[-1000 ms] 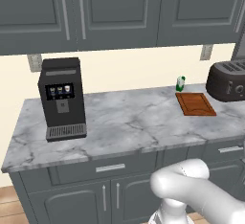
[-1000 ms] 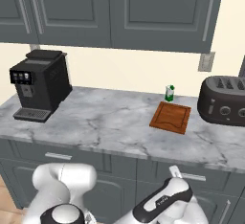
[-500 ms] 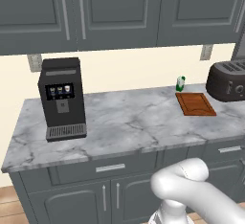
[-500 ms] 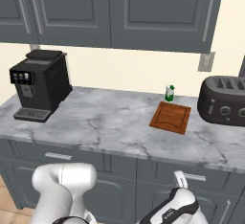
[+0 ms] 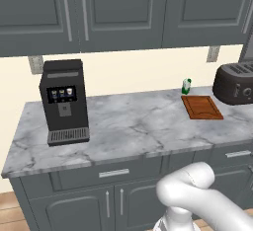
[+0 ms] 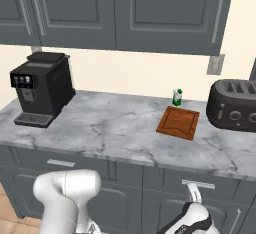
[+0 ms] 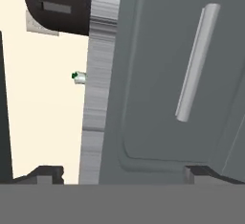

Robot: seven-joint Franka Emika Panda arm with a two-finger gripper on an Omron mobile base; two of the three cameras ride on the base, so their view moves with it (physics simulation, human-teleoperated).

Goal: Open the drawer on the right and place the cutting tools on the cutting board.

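Counting what's on the marble counter (image 5: 128, 126): one black coffee machine (image 5: 63, 101) at the left end, one cutting board (image 5: 201, 107), one little green-and-white bottle (image 5: 186, 85) just behind the board, and one dark toaster (image 5: 235, 83) at the right end. Above them are grey wall cabinets with vertical silver handles.

Under the counter I can make out two drawer fronts, each with a horizontal silver handle. The left one (image 5: 113, 173) sits below the coffee machine side. The one that matters, the drawer (image 6: 200, 184) on the right, is below the board and toaster, and it's fully shut, front flush with the cabinets. So whatever is inside can't be seen, no cutting tools visible anywhere. The board has nothing on it, just bare reddish-brown wood with a groove round the rim. In the right base view its long axis runs from the counter's front edge back toward the wall, slightly angled.

The gripper (image 7: 122, 173) is down low, right in front of that drawer. In the hand view the camera is rolled, so the drawer's handle (image 7: 196, 62) looks nearly vertical and the counter edge runs up the frame. The two fingertips (image 7: 45, 173) stand wide apart at the bottom corners, gripping nothing, and the handle sits beyond them, in line with the right one, not touched.
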